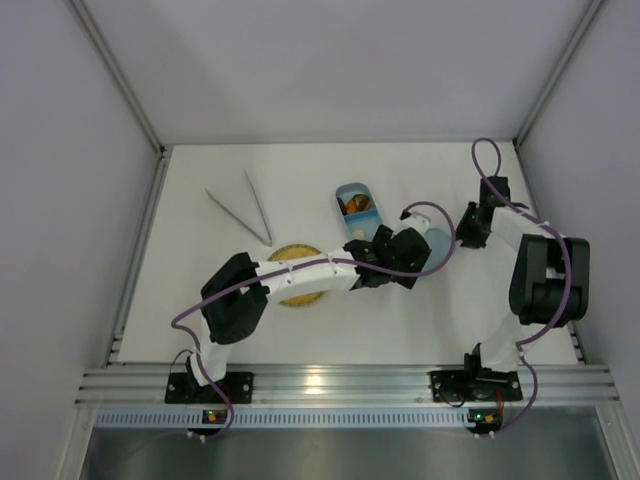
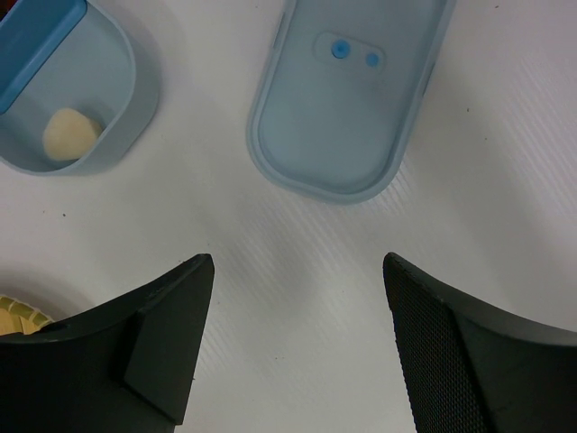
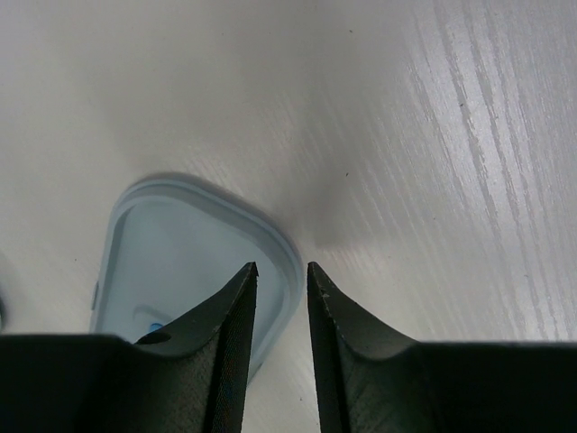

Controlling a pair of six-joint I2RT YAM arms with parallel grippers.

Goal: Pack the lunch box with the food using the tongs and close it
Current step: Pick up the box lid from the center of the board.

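The light-blue lunch box (image 1: 355, 210) stands open mid-table with brown and orange food (image 1: 355, 205) in its far half. In the left wrist view a white piece (image 2: 70, 133) lies in the lunch box (image 2: 108, 108). Its lid (image 2: 352, 99) lies flat on the table to the right of the box. My left gripper (image 2: 297, 271) hovers open just short of the lid, nothing between its fingers. My right gripper (image 3: 281, 268) sits over the lid (image 3: 189, 262), jaws a narrow gap apart above its rim, holding nothing. The tongs (image 1: 240, 212) lie at the far left.
A round yellow plate (image 1: 297, 275) lies under my left forearm; its rim (image 2: 18, 316) shows at the left wrist view's lower left. White walls (image 1: 90, 200) enclose the table on three sides. A metal rail (image 1: 340, 385) runs along the near edge.
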